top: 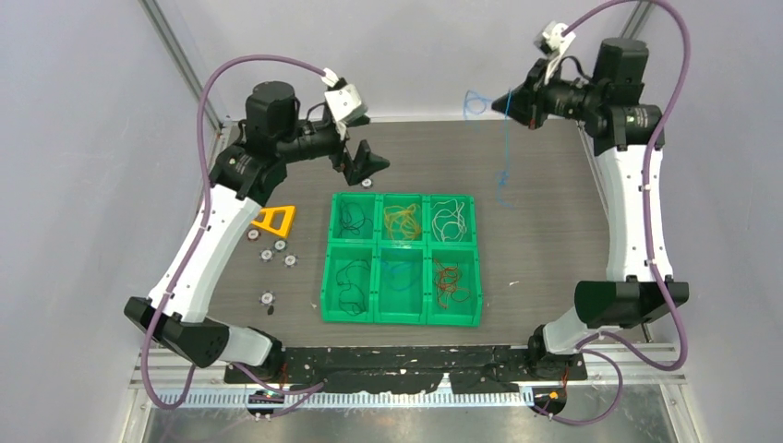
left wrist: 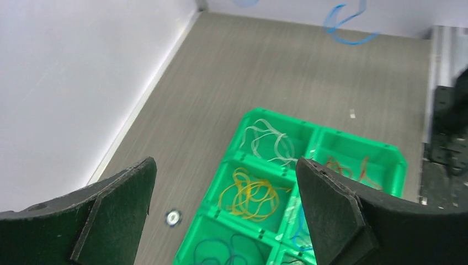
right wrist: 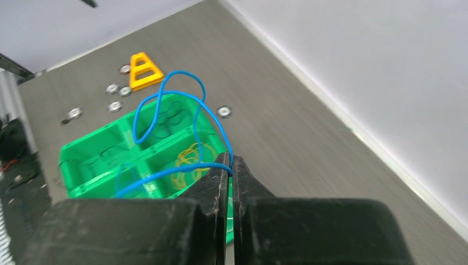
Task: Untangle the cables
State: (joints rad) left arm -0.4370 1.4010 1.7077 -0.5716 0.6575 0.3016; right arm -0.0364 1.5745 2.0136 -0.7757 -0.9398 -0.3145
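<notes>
A green six-compartment tray (top: 402, 317) lies mid-table with thin cables sorted in it: black (top: 354, 218), yellow (top: 402, 220), white (top: 450, 220), red (top: 451, 277) and a faint blue one (top: 400, 272). My right gripper (top: 506, 104) is raised at the back right, shut on a blue cable (top: 504, 175) that loops and dangles below it. The right wrist view shows the jaws (right wrist: 231, 160) pinching that blue cable (right wrist: 165, 94) above the tray (right wrist: 88, 149). My left gripper (top: 365, 164) hovers open and empty behind the tray's back-left corner. Its wrist view (left wrist: 226, 176) looks down on the yellow cable (left wrist: 255, 194).
An orange triangular piece (top: 275, 220) and several small white discs (top: 277, 251) lie left of the tray, and one more disc (top: 367, 183) lies under the left gripper. Walls close the table at the back and both sides.
</notes>
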